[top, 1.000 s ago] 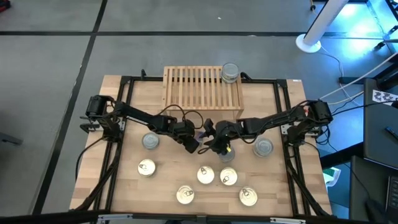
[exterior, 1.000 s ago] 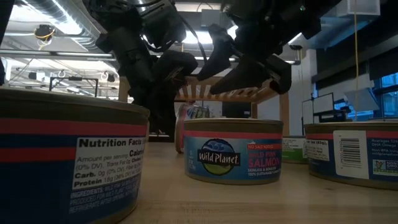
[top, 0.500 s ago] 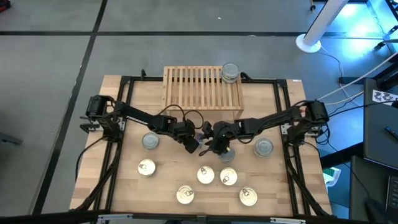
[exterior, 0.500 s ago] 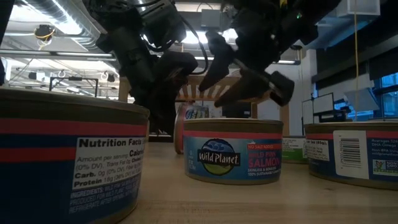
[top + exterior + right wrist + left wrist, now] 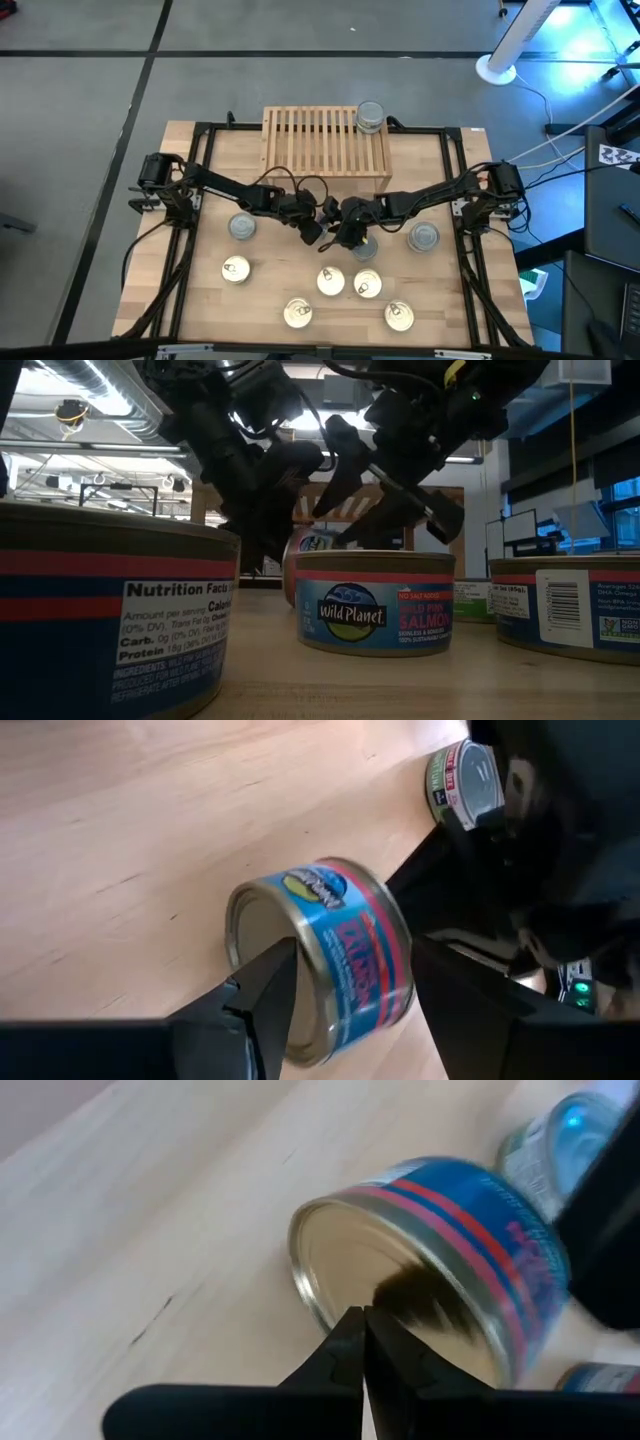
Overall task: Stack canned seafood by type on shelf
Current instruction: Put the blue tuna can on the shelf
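Grey floor (image 5: 80, 110) surrounds the table; ceiling lights (image 5: 70, 410) glow overhead.

high view: overhead, straight down, whole table (image 5: 200, 290) covered. low view: tabletop height, level, very close to the nearest tins. both wrist views: close, angled down on one tipped blue tin (image 5: 440, 1270), shared between them.

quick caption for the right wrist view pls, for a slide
Open right gripper straddling a tipped blue-and-red-labelled round tin lying on its side on the light wooden tabletop.
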Available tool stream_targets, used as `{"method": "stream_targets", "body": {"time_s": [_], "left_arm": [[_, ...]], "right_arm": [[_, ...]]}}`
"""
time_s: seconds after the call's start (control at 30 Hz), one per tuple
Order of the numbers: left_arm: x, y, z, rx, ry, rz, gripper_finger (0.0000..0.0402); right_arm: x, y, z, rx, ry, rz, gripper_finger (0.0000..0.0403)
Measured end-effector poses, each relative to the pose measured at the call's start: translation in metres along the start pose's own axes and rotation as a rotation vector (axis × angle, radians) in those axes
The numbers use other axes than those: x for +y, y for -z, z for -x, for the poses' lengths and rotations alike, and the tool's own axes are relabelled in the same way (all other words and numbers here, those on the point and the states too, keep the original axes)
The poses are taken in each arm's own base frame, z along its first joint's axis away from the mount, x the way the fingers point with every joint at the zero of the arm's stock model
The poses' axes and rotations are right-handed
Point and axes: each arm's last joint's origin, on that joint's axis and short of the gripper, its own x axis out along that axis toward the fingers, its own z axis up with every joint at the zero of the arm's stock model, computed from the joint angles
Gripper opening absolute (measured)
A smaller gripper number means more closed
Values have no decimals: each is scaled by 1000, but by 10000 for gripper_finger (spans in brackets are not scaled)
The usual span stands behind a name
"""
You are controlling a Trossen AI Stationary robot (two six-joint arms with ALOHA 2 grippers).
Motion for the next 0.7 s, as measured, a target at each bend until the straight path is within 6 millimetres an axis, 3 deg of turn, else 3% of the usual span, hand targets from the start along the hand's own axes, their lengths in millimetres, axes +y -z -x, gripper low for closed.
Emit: {"method": "stream_targets", "body": {"time_s": [0.3,0.5,0.7], "left_arm": [[-3,-3,0,-33,26,-37,0],[-3,-4,0,-38,31,-36,0],[-3,-4,0,-38,32,-36,0]], "right_arm": [[-3,-2,0,-23,36,-5,200],[-3,-1,0,-4,38,-136,200],[-3,-1,0,-2,42,-142,200]]}}
